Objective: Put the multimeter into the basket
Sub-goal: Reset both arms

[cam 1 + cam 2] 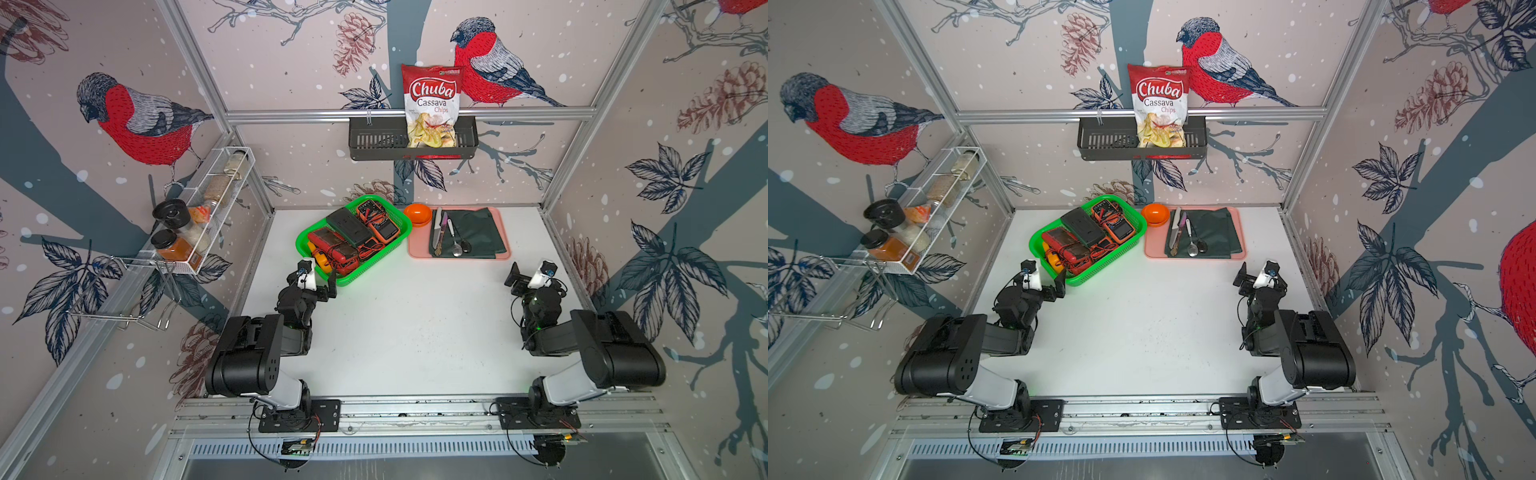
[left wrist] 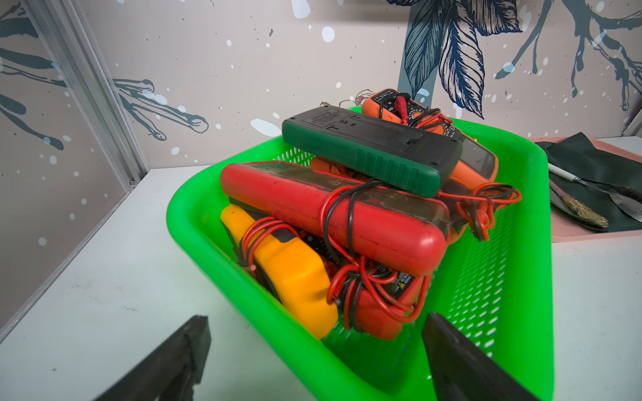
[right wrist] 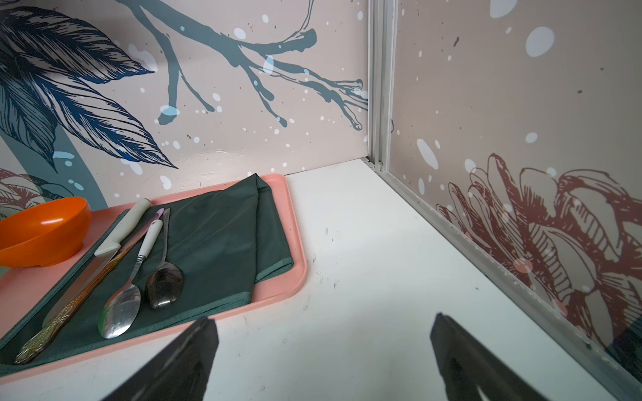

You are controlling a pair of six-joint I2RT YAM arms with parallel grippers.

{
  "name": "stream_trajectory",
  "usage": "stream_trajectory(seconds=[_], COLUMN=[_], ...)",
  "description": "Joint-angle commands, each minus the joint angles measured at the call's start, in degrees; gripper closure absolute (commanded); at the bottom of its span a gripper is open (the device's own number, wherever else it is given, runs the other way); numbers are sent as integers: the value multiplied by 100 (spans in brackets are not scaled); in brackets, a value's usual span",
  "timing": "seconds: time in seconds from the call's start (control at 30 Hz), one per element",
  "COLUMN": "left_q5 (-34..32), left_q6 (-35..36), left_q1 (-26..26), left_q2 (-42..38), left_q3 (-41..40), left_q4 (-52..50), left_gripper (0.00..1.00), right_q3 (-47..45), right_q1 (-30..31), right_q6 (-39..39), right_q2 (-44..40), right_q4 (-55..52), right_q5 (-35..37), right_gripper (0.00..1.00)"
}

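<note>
Beneath multimeters (image 2: 333,208), floor of basket (image 2: 194,225) mostly hidden; left tool (image 2: 318,321), right tool (image 3: 323,323) spread, empty.

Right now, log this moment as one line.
left gripper: open, empty, at basket corner | right gripper: open, empty, over table | multimeters: piled in basket | task: looks done

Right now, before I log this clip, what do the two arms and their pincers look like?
The left arm and right arm match: bulky rounded black housings, a pale grey-white lower link, black base plates on an aluminium rail, thin black cables looping at each base, a small white block at each wrist. The left pincer and right pincer have flat, tapered matte-black fingers.
</note>
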Motion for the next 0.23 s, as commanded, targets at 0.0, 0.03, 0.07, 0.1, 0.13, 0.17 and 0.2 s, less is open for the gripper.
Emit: stream_trajectory(seconds=[0.0, 0.03, 0.07, 0.1, 0.13, 0.17, 0.2], left_q5=[62, 69, 62, 62, 67, 62, 62], left_q6=[39, 39, 32, 31, 31, 31, 31], left_q1=[16, 14, 13, 17, 18, 13, 14], left_q2=[-14, -14, -14, -14, -23, -23, -23], left_q3=[43, 39, 28, 36, 32, 33, 37], left_q4=[-18, -11, -21, -14, -15, -10, -14], left_gripper=[2, 2, 2, 2, 1, 2, 2], right_q3=[0, 0, 0, 5, 0, 0, 0], right_q1=[6, 14, 5, 8, 11, 6, 12], right_q6=[43, 48, 50, 47, 48, 48, 48], right_q2=[5, 7, 3, 6, 6, 2, 6], right_q4=[114, 115, 115, 118, 117, 118, 113], right_q5=[66, 61, 61, 60, 60, 60, 60], right_gripper=[0, 0, 0, 0, 0, 0, 0])
